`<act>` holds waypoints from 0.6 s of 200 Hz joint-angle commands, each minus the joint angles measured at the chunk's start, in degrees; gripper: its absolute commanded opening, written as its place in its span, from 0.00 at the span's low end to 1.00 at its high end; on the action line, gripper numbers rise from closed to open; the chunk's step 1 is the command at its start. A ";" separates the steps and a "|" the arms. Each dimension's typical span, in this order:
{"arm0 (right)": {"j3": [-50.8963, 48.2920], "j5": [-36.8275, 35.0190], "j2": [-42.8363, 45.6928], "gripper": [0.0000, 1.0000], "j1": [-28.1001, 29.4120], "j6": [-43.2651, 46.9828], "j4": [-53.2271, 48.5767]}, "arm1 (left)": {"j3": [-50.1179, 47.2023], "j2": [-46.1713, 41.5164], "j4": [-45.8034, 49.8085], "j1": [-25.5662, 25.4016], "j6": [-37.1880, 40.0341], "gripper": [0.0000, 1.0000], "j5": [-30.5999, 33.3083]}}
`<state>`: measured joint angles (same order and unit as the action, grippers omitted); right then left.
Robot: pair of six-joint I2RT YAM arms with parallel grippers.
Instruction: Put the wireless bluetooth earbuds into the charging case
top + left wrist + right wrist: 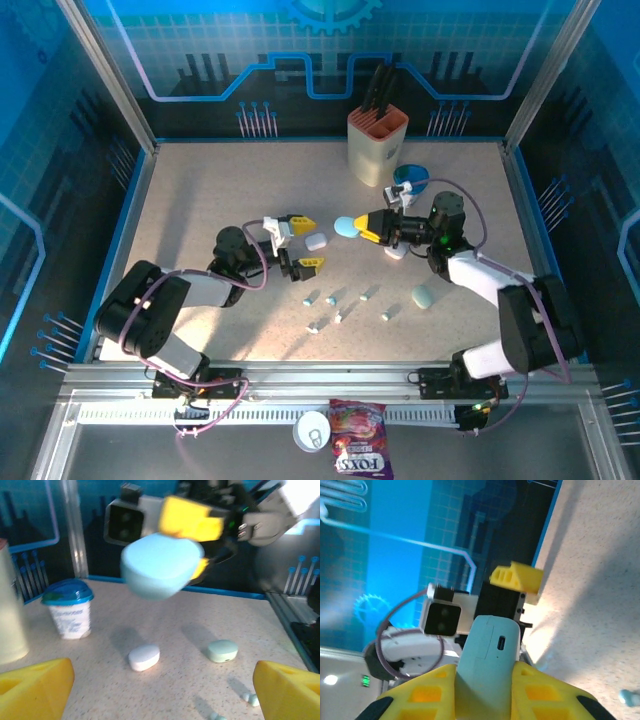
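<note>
The right gripper (485, 692) has its yellow fingers pressed together on a pale blue charging case (345, 228), pinching it at one end and holding it in the air above the table (200, 200). The case's lid looks closed. Facing it, the left gripper (306, 243) is spread wide and empty, with a white case (316, 241) on the table just beside its fingertips. The wireless bluetooth earbuds (332, 297), tiny white and pale blue buds, lie scattered on the table nearer the arm bases, apart from both grippers. A mint case (422, 296) lies to their right. Further back stand a knife block (377, 145) and a blue-lidded cup (67, 607). The held case is smooth, rounded and gripped only at its end. An off-centre squeeze or nudge from the left gripper could twist it free, and it could then drop among the buds and scatter them.
</note>
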<state>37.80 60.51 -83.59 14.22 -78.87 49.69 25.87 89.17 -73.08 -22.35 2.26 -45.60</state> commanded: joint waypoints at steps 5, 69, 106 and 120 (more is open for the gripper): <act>-0.92 0.13 -7.30 0.16 2.21 -22.46 31.85 | 1.20 2.25 -7.23 -0.33 2.79 0.92 -4.64; -0.14 -2.33 -10.27 0.14 7.64 -22.76 31.96 | 5.91 4.41 -7.22 -0.19 1.48 0.91 -7.24; -0.26 -1.80 -10.98 0.14 8.02 -25.53 31.93 | 8.26 4.82 -7.25 -0.15 -2.42 0.79 -11.36; -0.12 -1.50 -10.89 0.13 8.05 -25.29 31.96 | 8.97 4.86 -7.27 -0.10 -3.96 0.77 -13.19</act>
<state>37.34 58.96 -93.93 21.71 -102.69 78.35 32.51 93.41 -78.37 -22.46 1.15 -53.43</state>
